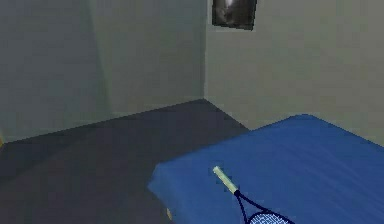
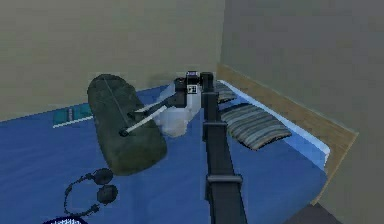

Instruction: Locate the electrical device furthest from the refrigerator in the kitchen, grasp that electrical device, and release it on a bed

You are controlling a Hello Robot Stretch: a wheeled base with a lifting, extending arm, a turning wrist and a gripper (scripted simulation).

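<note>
The bed (image 2: 255, 185), with a blue cover, lies under my arm (image 2: 220, 160) in the arm side view. My gripper (image 2: 135, 124) reaches left from the arm's far end, in front of a dark green duffel bag (image 2: 112, 98) lying on the cover. A pale rounded thing (image 2: 181, 123) sits right by the gripper's body; its shape is too vague to name. I cannot tell whether the gripper holds anything. The forward view has the same blue bed (image 1: 310, 160) at its lower right.
Black headphones (image 2: 88, 190) lie on the cover at the lower left, a striped pillow (image 2: 256, 126) near the wooden frame (image 2: 318, 124), and a flat teal item (image 2: 70, 115) further back. A racket (image 1: 250, 206) rests on the bed's near corner. Dark open floor (image 1: 90, 160) stretches to the grey walls, and a picture (image 1: 235, 12) hangs high.
</note>
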